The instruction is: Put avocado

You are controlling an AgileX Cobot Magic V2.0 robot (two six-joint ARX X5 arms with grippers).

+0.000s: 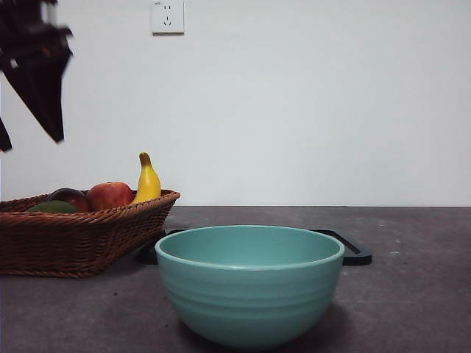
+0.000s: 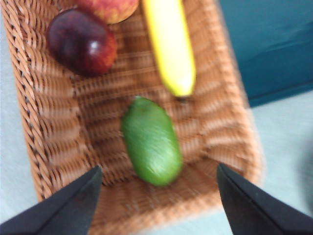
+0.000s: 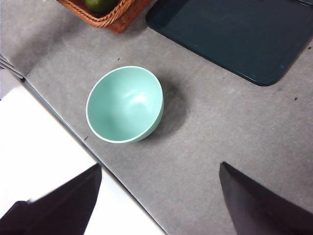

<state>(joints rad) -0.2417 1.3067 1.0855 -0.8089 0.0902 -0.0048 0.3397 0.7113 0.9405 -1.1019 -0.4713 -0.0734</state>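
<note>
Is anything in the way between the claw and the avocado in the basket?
Nothing visible. The left claw is open above the avocado, which lies apart from the banana and dark red fruit in the basket.

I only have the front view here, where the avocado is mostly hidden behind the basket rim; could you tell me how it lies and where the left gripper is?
Observer: The avocado lies on its side on the floor of the wicker basket, touching no other fruit.
Operator: Thank you. And the left gripper?
Observer: The left gripper hangs above the basket with its jaws open wide, the avocado between them in the wrist view; it holds nothing.
Operator: What is nearest the avocado?
Observer: The banana tip ends just short of it; the dark red fruit lies off to one side.
Operator: Is the bowl free?
Observer: The right wrist view shows the teal bowl empty, the right gripper off to one side of it, open.
</note>
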